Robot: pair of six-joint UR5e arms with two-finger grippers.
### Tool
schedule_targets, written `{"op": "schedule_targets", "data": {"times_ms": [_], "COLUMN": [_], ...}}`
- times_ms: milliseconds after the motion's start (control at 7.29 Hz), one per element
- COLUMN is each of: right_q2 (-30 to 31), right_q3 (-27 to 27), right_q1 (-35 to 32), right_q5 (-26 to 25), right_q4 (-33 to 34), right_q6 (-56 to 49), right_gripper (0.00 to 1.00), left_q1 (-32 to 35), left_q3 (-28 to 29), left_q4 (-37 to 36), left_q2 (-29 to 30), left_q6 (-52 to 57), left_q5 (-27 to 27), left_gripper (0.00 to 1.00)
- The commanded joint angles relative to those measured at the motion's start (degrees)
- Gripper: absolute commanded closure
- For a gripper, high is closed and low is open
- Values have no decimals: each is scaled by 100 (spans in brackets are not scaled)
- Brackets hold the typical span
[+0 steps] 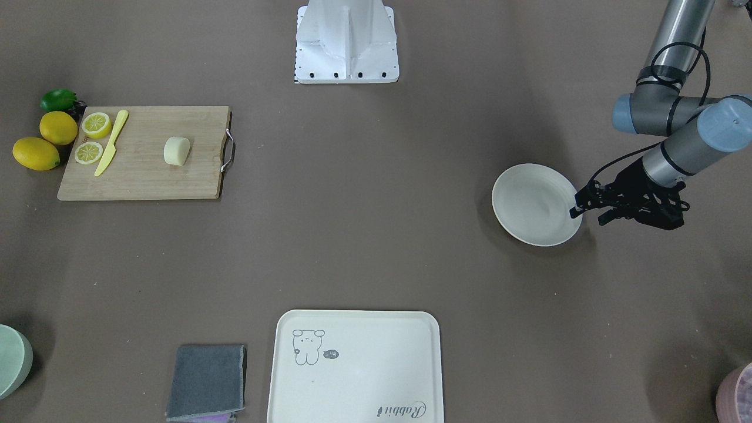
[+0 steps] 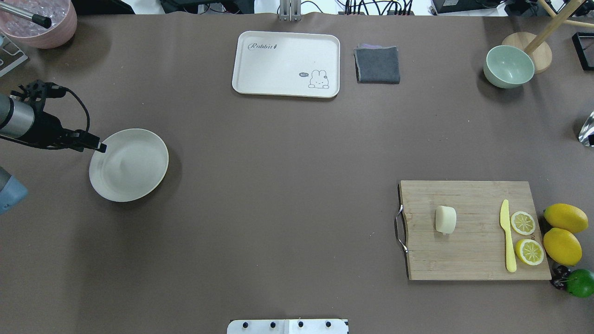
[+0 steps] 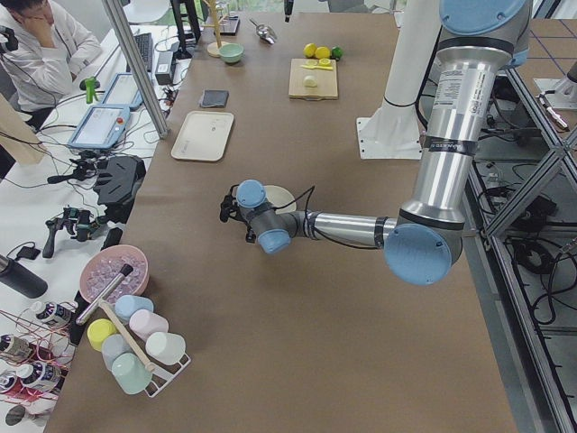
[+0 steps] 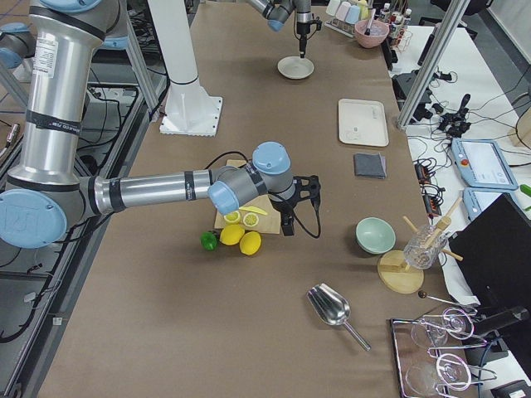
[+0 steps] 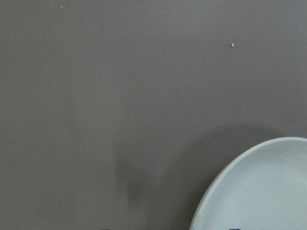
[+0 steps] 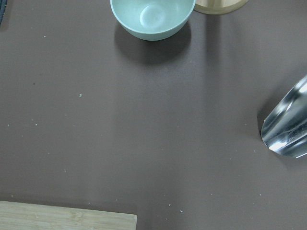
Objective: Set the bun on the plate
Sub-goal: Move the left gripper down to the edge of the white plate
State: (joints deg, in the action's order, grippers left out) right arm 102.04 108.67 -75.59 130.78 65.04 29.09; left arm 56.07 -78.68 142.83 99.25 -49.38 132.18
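The bun (image 1: 177, 151), pale cream and loaf-shaped, lies on the wooden cutting board (image 1: 147, 176), and also shows in the overhead view (image 2: 445, 219). Far across the table sits the round off-white plate (image 1: 536, 204) (image 2: 129, 164), with nothing on it. My left gripper (image 1: 590, 212) (image 2: 96, 144) hovers at the plate's outer rim, looks open and holds nothing. The left wrist view catches only part of the plate (image 5: 259, 191). My right gripper (image 4: 288, 225) shows mainly in the exterior right view, above the board, and I cannot tell whether it is open or shut.
On the board lie a yellow knife (image 1: 111, 143) and two lemon slices (image 1: 96, 124). Beside it are two lemons (image 1: 36, 153) and a lime (image 1: 58, 100). A rabbit tray (image 1: 352, 364), grey cloth (image 1: 207, 382), green bowl (image 2: 508, 66), metal scoop (image 6: 288, 129) and pink bowl (image 2: 39, 23) ring the table.
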Motion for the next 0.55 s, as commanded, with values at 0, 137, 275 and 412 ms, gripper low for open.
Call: {"op": "schedule_targets", "data": {"times_ms": [0,137,275,412], "right_q2": [0,9,9,9], "right_q3": [-4,14,5,5], "right_q1": [0,0,-9,0], "right_q5": [0,9,9,9], "right_q4": [0,0,0,0], "right_q6": [0,0,0,0], "right_gripper": [0,0,0,0], "left_q1": [-18,-18,-35,-122], "left_q3": [-33,2,-16,-33], "left_q4": [78,305,359,664], "left_q2": [-37,-98,-108,-99], "left_q6": [-2,-11,-254,-788], "left_q5": [1,1,9,1], "left_gripper": [38,45,59,62]}}
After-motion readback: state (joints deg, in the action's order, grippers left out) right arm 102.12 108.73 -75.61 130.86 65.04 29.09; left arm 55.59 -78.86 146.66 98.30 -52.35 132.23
